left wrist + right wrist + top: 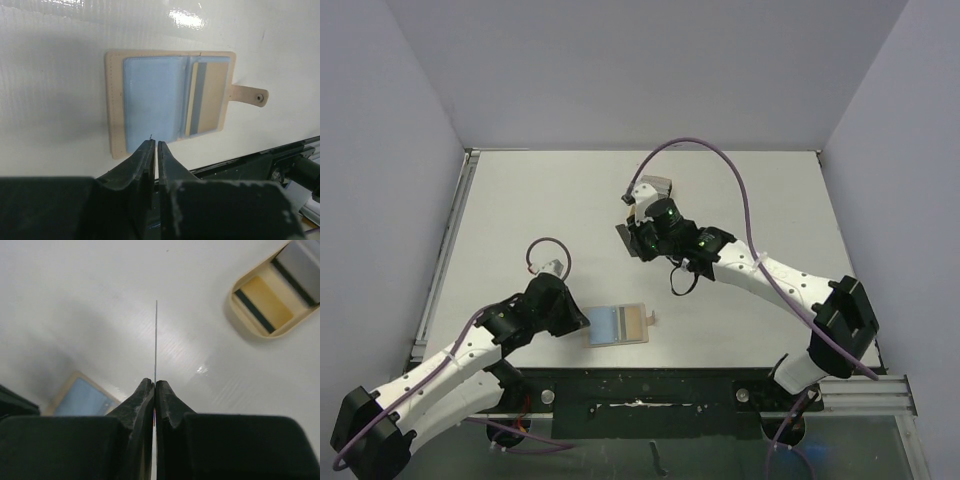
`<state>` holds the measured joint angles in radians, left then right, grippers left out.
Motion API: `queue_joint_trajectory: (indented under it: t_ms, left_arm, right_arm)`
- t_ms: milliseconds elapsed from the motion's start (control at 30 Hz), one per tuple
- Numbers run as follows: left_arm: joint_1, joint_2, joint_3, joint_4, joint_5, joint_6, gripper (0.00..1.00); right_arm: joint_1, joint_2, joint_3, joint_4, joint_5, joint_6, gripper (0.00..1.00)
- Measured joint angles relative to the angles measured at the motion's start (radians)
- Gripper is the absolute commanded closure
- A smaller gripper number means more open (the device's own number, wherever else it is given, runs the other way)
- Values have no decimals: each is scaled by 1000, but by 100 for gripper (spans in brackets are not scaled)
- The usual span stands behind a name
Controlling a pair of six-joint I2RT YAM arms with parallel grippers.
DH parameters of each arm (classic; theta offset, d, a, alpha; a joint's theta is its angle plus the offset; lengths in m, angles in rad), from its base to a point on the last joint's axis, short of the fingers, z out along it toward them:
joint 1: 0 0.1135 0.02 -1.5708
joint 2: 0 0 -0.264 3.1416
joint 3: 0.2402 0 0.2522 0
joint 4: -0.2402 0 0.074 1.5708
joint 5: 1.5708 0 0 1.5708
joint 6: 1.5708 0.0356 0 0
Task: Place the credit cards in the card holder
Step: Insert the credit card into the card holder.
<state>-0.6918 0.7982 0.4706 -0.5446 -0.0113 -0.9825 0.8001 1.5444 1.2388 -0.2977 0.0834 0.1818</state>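
The card holder (617, 323) lies open near the table's front edge, strap tab to the right. In the left wrist view the card holder (170, 100) shows light-blue pockets, with one card (207, 97) in its right pocket. My left gripper (153, 145) is shut, its tips at the holder's near edge; in the top view the left gripper (582, 322) is at the holder's left side. My right gripper (155, 382) is shut on a thin card (155, 340) seen edge-on, held above the table. In the top view the right gripper (632, 240) is mid-table.
A tan rounded tray (240, 310) holds a gold card (265, 302) and a grey card (300, 265), each with a dark stripe; in the top view the tray (658, 187) sits just behind the right gripper. Grey walls enclose the table.
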Motion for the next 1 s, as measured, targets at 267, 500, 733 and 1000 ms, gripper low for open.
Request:
queue_joint_trajectory:
  t_ms: [267, 500, 733, 1000]
  left_arm:
    - [0, 35, -62, 55, -12, -20, 100]
    - [0, 37, -101, 87, -20, -35, 100]
    - [0, 52, -136, 106, -29, -46, 100]
    - [0, 74, -149, 119, -32, -57, 100]
  right_arm:
    - [62, -78, -193, 16, -88, 332, 100]
    - [77, -111, -332, 63, -209, 500, 100]
    - [80, -98, -433, 201, -362, 636, 100]
    - [92, 12, -438, 301, -435, 724, 99]
